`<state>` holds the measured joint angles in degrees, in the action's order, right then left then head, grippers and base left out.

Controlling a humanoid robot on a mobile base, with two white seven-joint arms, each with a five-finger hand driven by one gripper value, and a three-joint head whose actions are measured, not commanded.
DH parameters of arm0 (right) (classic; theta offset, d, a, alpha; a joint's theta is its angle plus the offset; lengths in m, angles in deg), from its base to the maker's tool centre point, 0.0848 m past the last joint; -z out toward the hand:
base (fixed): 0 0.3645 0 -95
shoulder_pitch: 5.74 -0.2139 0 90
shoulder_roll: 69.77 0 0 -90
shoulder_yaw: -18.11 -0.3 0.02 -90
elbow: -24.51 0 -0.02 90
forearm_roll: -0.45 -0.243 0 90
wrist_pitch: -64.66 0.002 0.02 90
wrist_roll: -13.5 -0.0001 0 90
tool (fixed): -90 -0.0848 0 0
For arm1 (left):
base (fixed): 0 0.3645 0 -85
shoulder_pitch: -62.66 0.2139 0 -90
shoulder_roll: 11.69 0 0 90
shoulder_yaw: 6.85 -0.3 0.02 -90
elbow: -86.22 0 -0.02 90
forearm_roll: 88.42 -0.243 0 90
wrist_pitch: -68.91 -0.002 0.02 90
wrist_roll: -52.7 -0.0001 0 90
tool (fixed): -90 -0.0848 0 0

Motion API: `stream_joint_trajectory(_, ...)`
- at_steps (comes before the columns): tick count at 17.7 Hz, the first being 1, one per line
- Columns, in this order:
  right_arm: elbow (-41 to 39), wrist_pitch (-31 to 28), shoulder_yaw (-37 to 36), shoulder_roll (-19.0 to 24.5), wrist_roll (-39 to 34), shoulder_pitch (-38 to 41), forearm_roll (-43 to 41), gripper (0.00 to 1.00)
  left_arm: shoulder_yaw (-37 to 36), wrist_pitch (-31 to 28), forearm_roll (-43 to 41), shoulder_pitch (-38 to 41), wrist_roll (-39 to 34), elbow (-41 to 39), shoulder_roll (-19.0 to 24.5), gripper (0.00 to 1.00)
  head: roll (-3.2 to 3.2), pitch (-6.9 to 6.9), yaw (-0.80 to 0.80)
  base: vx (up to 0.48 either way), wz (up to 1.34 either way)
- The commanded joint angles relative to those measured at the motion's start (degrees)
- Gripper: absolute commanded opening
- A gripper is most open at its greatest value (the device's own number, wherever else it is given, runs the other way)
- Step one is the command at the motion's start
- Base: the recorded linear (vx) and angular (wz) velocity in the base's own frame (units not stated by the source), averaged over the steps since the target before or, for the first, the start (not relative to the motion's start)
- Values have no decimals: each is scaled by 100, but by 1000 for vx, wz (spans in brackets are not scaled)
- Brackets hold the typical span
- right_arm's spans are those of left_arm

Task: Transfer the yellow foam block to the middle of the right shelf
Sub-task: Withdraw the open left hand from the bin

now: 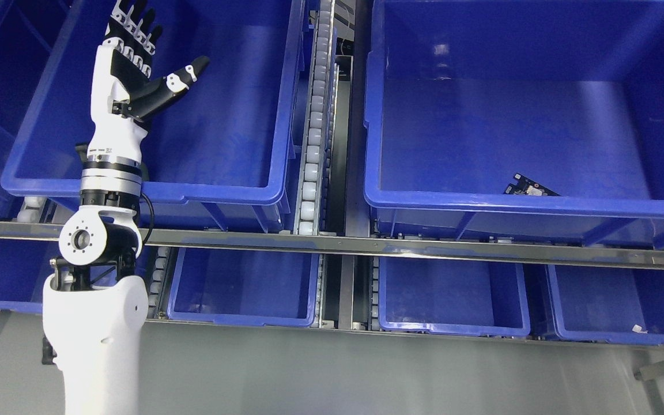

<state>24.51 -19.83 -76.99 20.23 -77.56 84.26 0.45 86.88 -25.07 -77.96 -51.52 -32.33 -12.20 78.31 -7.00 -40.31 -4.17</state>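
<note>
My left hand (142,55) is raised over the near left part of a large blue bin (274,144) on the left side of the shelf. Its fingers point up and are spread, the thumb sticks out to the right, and it holds nothing. Its white arm (98,323) comes up from the lower left. No yellow foam block shows in this view. The right arm is out of view.
A second large blue bin (369,144) sits to the right, with a small dark circuit board (531,188) at its near wall. A roller track (316,115) runs between the bins. A metal rail (366,245) crosses below them. Smaller blue bins (453,331) sit on the lower level.
</note>
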Motion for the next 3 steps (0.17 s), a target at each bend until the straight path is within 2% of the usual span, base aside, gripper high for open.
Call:
stream_joint_trajectory(1, -100, 2, 0, -100, 1, -9, 0, 100, 23, -15, -1, -25, -14, -10, 100, 100, 0, 0, 0, 0, 0)
stream_joint_trajectory(3, -100, 2, 0, -100, 1, -9, -9, 100, 23, -23, -1, -34, -14, -19, 100, 100, 0, 0, 0, 0, 0)
